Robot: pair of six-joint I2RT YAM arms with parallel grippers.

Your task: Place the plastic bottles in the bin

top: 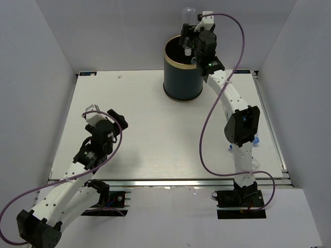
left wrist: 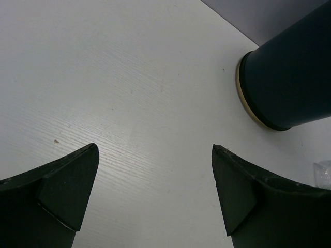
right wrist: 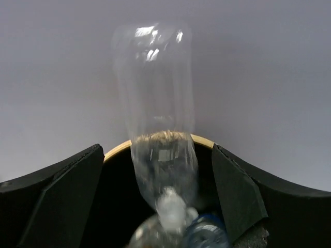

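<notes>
Right wrist: blurry bottle [right wrist: 155,93] cap-down in bin [right wrist: 116,149], R jaws wide, L jaws wide.

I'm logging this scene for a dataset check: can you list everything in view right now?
bin: one, dark navy with a gold rim, upright at the table's far middle.
clear bottle: one, transparent, neck down over the bin's mouth, touching neither right finger.
bottles in the bin: at least two, clear, one with blue.
blue objects: two, one on each side of the right arm, too hidden to identify.
table: one, white.
left gripper: open, empty, over bare table.
right gripper: open, above the bin.
</notes>
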